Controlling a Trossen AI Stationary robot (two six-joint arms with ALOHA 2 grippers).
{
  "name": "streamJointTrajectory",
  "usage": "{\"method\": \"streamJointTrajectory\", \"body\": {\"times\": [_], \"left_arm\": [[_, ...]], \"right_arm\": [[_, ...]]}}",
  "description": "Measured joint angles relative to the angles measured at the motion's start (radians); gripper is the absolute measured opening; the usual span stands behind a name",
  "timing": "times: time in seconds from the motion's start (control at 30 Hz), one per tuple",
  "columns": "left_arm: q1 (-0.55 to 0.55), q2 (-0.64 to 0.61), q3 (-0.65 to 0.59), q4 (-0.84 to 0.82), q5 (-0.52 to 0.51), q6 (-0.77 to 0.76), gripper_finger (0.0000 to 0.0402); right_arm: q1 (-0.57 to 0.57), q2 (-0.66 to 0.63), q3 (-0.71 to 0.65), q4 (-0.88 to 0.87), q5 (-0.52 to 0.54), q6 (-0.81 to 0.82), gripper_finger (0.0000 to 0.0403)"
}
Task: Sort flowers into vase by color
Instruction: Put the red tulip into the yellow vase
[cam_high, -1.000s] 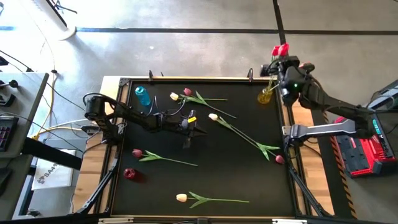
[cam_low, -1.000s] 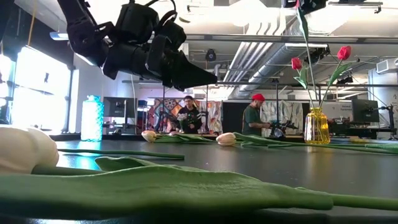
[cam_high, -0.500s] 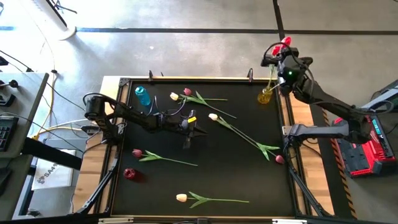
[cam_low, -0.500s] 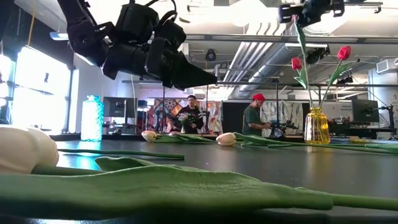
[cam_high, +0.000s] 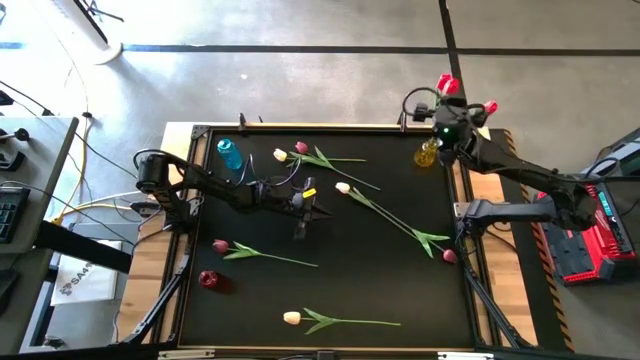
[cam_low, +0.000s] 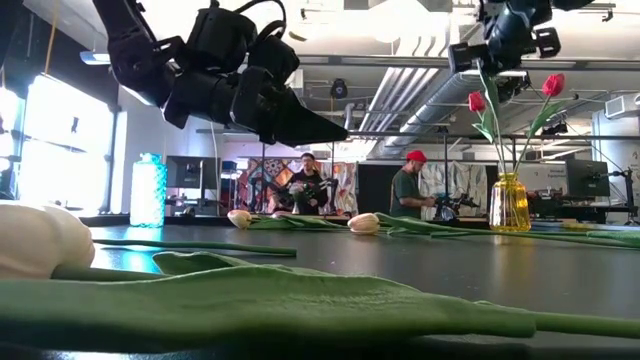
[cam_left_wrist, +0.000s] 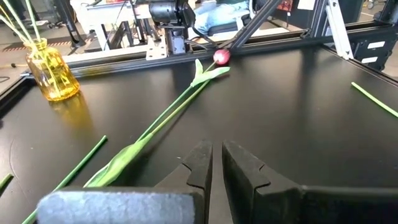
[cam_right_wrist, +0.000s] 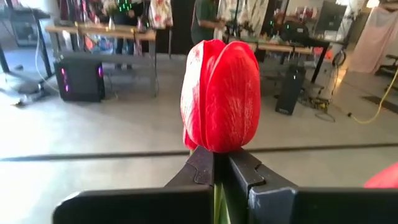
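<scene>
My right gripper (cam_right_wrist: 214, 158) is shut on a red tulip (cam_right_wrist: 221, 93), high above the yellow glass vase (cam_high: 428, 153) at the table's far right corner. Two red tulips (cam_low: 553, 85) stand in that vase (cam_low: 508, 203). Cream and dark pink tulips lie flat on the black table: a cream one (cam_high: 343, 187) with a long stem, a dark pink one (cam_high: 220, 245), another cream one (cam_high: 291, 318). My left gripper (cam_high: 305, 205) hovers over the table's middle, shut to a narrow slit (cam_left_wrist: 216, 158), holding nothing. My right gripper pinches the red tulip's stem (cam_right_wrist: 217, 193) between its two fingers, right under the head. The fingers come at it about level, across the stem. The flower is upright, head above the fingers, and its stem (cam_low: 490, 120) hangs down toward the vase's neck.
A blue bottle-shaped vase (cam_high: 229, 153) stands at the far left and a small dark red one (cam_high: 208, 279) at the near left. A dark pink tulip (cam_high: 449, 256) lies by the right edge. People stand in the room beyond the table (cam_low: 405, 185).
My right gripper has come down with the red tulip and shifted toward the table's left, above the yellow vase; it stays shut. The flower's stem has sunk lower with it.
</scene>
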Motion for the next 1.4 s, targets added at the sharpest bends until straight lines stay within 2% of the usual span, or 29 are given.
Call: {"method": "streamJointTrajectory", "body": {"times": [0.2,0.37,0.67,0.8,0.9,1.07,1.2,1.27,1.4], "left_arm": [[0.010,0.000,0.000,-0.008,0.000,-0.003,0.0026],[0.009,0.000,0.000,-0.016,0.000,-0.019,0.0026],[0.009,0.000,0.000,-0.023,-0.003,-0.031,0.0026],[0.009,0.000,0.000,-0.019,-0.081,-0.055,0.0026],[0.011,0.000,0.000,-0.021,-0.099,-0.055,0.0026],[0.010,0.000,0.000,-0.022,-0.099,-0.062,0.0026],[0.006,0.000,0.000,-0.026,-0.098,-0.080,0.0026],[0.004,0.000,0.000,-0.027,-0.097,-0.080,0.0026],[0.004,0.000,0.001,-0.027,-0.096,-0.080,0.0026]], "right_arm": [[-0.018,0.000,0.000,-0.183,-0.021,0.179,0.0004],[-0.052,-0.001,0.000,-0.226,-0.029,0.273,0.0023],[-0.055,-0.003,0.049,-0.223,-0.051,0.263,0.0088],[-0.030,-0.007,0.074,-0.223,-0.043,0.229,0.0113],[-0.021,-0.008,0.089,-0.228,-0.042,0.203,0.0127],[-0.010,-0.008,0.103,-0.267,-0.034,0.197,0.0141],[0.001,-0.008,0.103,-0.306,-0.045,0.104,0.0148],[0.007,-0.008,0.103,-0.341,-0.052,0.111,0.0149],[0.002,-0.009,0.103,-0.439,-0.146,0.198,0.0149]]}}
